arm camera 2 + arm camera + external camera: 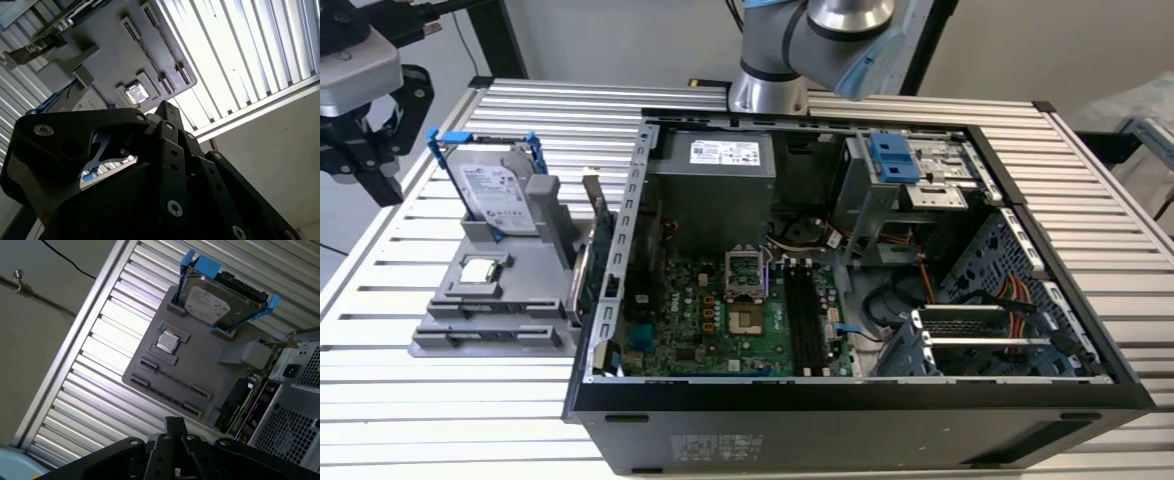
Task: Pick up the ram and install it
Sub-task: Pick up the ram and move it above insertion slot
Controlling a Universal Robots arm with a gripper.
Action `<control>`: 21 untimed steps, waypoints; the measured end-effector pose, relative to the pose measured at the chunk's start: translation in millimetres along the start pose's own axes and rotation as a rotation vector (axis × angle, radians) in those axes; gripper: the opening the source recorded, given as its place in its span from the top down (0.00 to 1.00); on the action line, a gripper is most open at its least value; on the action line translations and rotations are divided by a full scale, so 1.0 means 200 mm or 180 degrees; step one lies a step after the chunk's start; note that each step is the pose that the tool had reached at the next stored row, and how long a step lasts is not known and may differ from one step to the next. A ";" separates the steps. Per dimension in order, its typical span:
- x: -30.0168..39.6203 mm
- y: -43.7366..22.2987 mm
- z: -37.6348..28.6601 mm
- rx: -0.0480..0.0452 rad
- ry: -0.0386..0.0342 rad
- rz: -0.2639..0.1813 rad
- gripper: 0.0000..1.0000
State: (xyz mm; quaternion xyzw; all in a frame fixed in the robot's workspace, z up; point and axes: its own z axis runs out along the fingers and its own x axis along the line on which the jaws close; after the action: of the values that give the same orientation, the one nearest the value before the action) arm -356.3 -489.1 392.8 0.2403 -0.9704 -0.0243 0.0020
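The ram (62,21), seemingly one of the two thin dark strips on edge at the front of the grey holder (115,55), left, looks light, stiff and fragile; grip its long edges. Claw (175,430) apart or together: together.

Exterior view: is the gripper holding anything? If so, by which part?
Nothing can be seen in the gripper. It hangs bare at the exterior view's left, apart from the hard drive standing in its gray holder.
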 end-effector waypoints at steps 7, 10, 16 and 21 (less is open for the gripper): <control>0.000 0.000 0.000 -0.0001 0.0008 -0.0158 1.00; 0.000 0.000 0.000 -0.0002 0.0012 -0.0233 1.00; 0.000 0.001 0.000 -0.0003 0.0019 -0.0388 1.00; 0.000 0.001 0.000 -0.0004 0.0025 -0.0508 1.00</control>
State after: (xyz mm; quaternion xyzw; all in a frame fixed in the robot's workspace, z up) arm -356.3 -488.9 392.8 0.3170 -0.9481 -0.0240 0.0040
